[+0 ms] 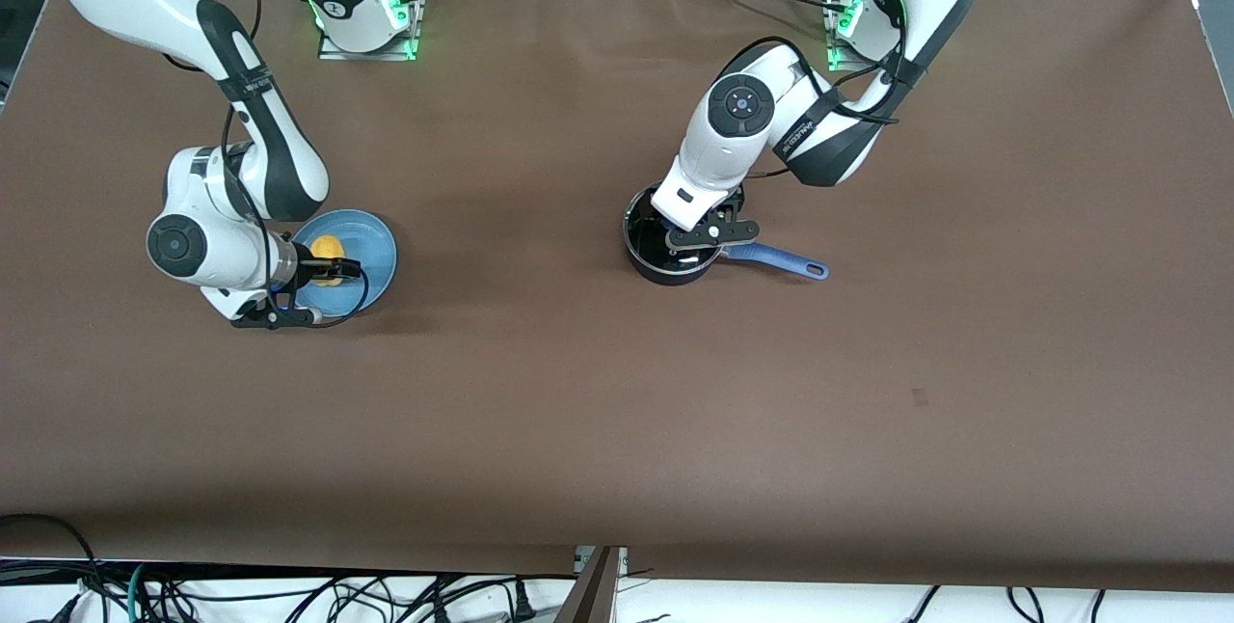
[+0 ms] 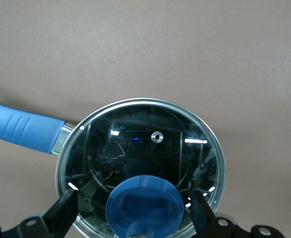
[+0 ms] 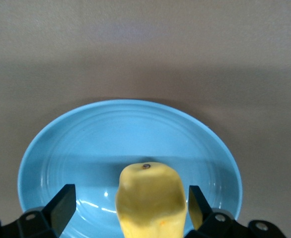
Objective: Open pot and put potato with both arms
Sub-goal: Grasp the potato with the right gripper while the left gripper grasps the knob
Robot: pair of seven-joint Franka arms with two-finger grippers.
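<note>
On the brown surface, the black saucepan, glass lid on, points its blue handle toward four o'clock. The left gripper hangs over it, jaws spread either side of the blue knob. The right gripper's jaws flank the potato on the blue plate, released.
</note>
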